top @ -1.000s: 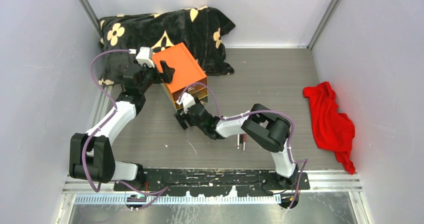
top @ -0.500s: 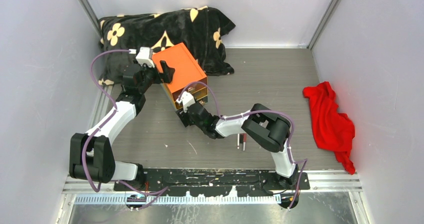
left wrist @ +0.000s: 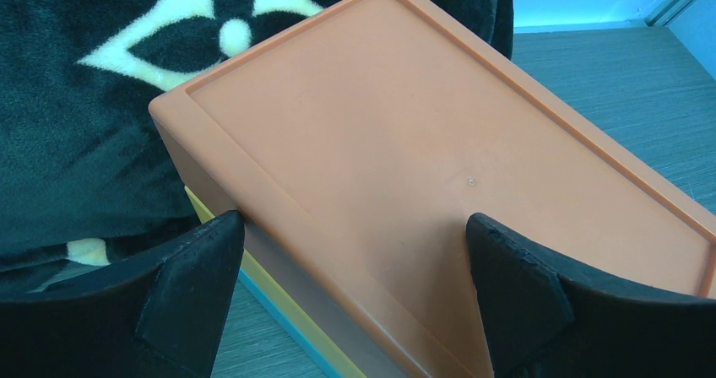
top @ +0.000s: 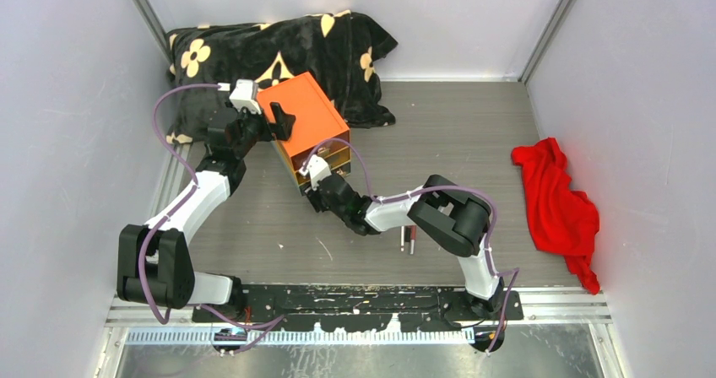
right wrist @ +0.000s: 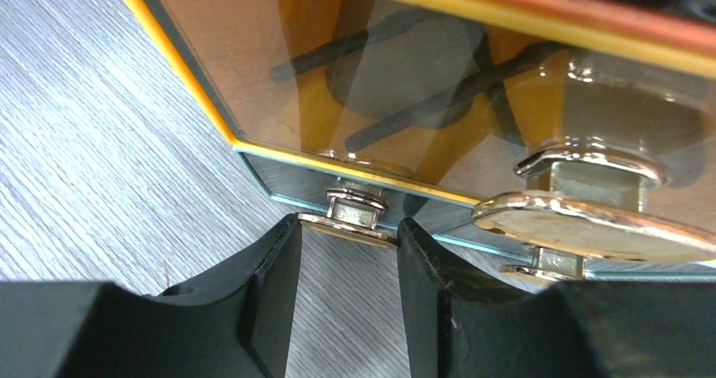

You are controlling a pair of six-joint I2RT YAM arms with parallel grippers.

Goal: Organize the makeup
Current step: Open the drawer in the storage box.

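Top external view. Shows the right gripper (top: 314, 186) pressed low against the front of the orange box (top: 302, 121), and the left gripper (top: 268, 126) set at the box's top, near its left edge. Finds two thin pencils (top: 407, 241) lying side by side on the grey table (top: 473, 133), well apart from both grippers, nearer the arm bases and just beside the right arm's elbow. Places a red cloth (top: 557, 201) crumpled by the right wall and a black flowered blanket (top: 279, 45) bunched behind the box, touching it.

Right wrist view. Catches the black fingers (right wrist: 270, 294) drawn in to a narrow gap, pinching the flat disc of a small gold knob (right wrist: 353, 213) on the clear drawer front (right wrist: 279, 74). Reveals, through the clear front of the drawer above, a dark rounded shape crossed by thin dark sticks, too murky to name. Puts a second gold knob (right wrist: 583, 218) just to the right, outside the fingers.

Left wrist view. Shows the left gripper's fingers (left wrist: 177, 302) spread wide, astride one corner of the box's flat orange top: one finger down beside the side wall, the other over the top panel. Clamped on nothing. Leaves actual contact with the box unclear. Takes in the blanket's pale flower behind the box, with no makeup in this frame.
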